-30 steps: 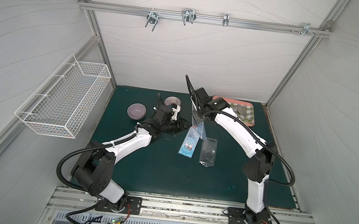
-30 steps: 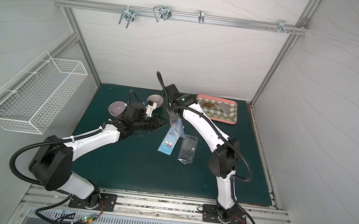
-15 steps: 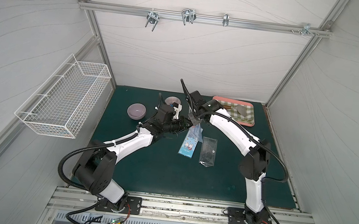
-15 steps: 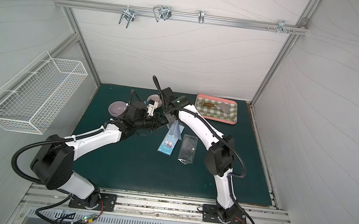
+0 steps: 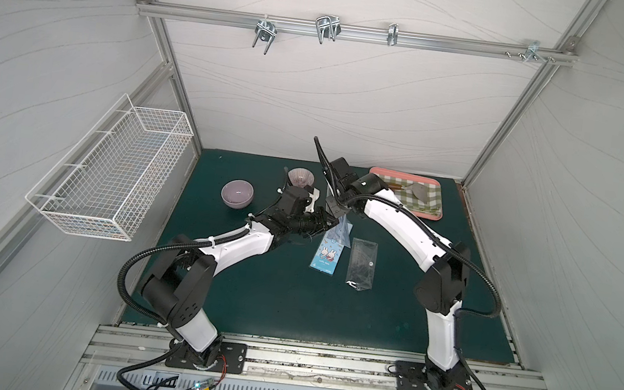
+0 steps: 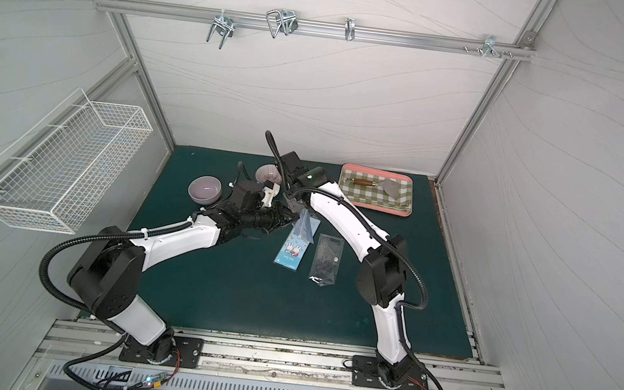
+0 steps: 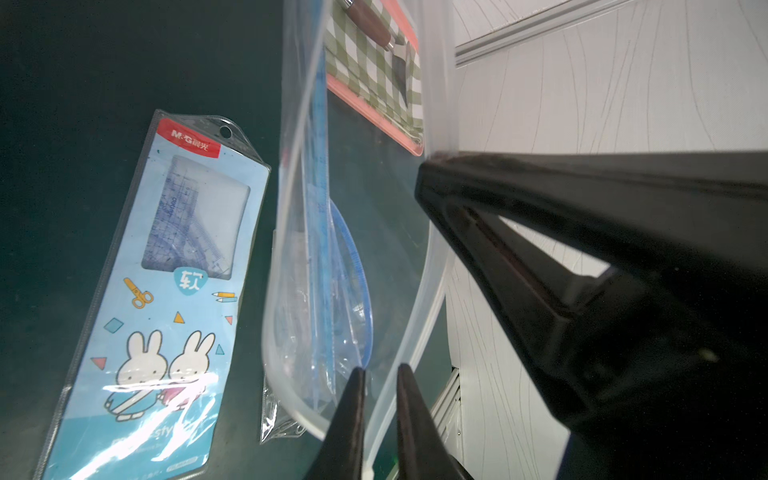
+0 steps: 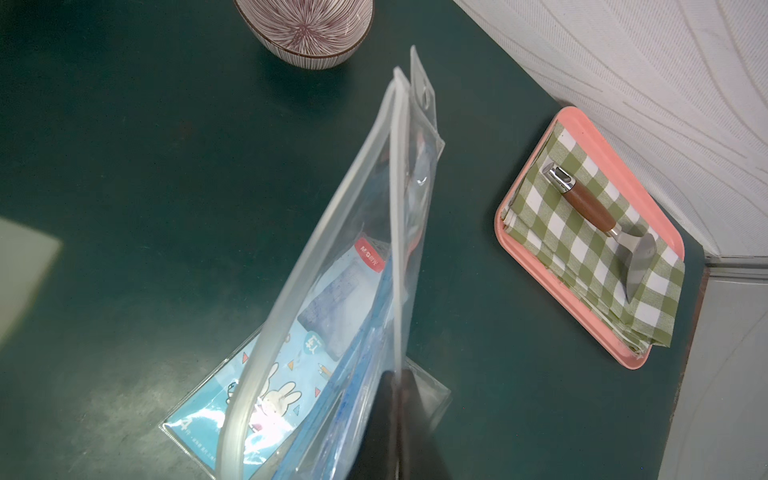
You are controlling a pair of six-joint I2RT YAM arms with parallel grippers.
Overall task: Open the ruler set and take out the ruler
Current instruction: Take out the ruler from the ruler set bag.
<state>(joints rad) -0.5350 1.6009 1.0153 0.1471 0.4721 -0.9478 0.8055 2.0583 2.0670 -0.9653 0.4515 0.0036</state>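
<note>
The right tool (image 8: 395,415) has edged toward the left one, pinching the open clear pouch (image 8: 374,249) upright over the desk (image 5: 250,285). The left tool (image 7: 381,395) has its tips narrowly apart at the mouth, grip unclear. Next, I'd say, it must seize the blue ruler (image 7: 320,208) inside.

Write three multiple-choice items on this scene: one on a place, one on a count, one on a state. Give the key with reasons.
1. Where does the scraper lie?
A. On the checked cloth in the pink tray
B. In the wire basket
C. In a drawer

2. How many bowls are in view?
A. One
B. Two
C. Four

3. What state is the clear pouch in?
A. Sealed and lying flat
B. Held by the right gripper, mouth open
C. Crumpled

Key:
1 A: it rests on the checked cloth.
2 B: there is a lilac bowl and a striped bowl.
3 B: its rims gape apart in the right wrist view.
</note>
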